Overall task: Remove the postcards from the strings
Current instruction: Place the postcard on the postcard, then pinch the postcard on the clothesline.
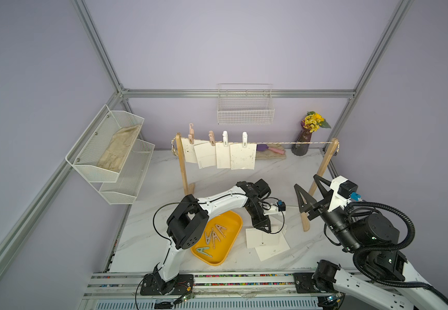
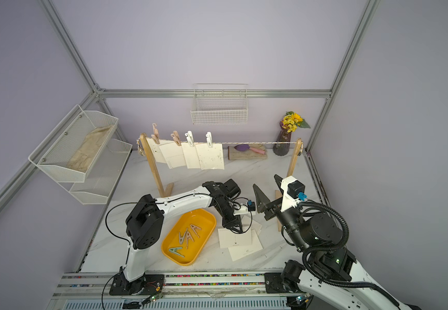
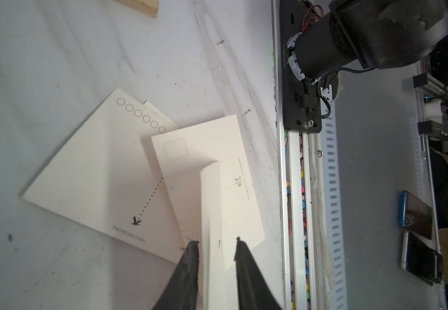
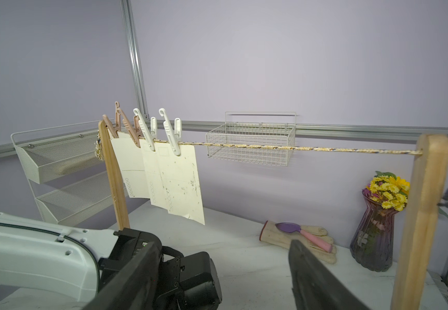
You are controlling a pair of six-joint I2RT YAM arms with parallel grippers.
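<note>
Several cream postcards [image 1: 243, 157] [image 2: 209, 157] hang by clothespins [image 1: 244, 138] at the left end of the string [image 1: 292, 142] [image 4: 298, 148], seen in both top views. Three loose postcards [image 1: 263, 239] lie overlapped on the table. My left gripper [image 1: 264, 228] [image 3: 216, 244] points down at them, open, and one cream postcard [image 3: 210, 204] stands tilted between its fingers with a gap on each side. My right gripper [image 1: 308, 190] [image 4: 221, 243] hovers wide open near the right wooden post [image 1: 324, 163], holding nothing and facing the hanging postcards [image 4: 182, 182].
A yellow tray [image 1: 217, 255] with several clothespins [image 1: 214, 233] sits left of the loose cards. At the back are a glove with a trowel [image 1: 271, 153] and a flower vase [image 1: 302, 142]. A wire basket [image 1: 245, 110] and a mesh shelf [image 1: 110, 150] hang on the walls.
</note>
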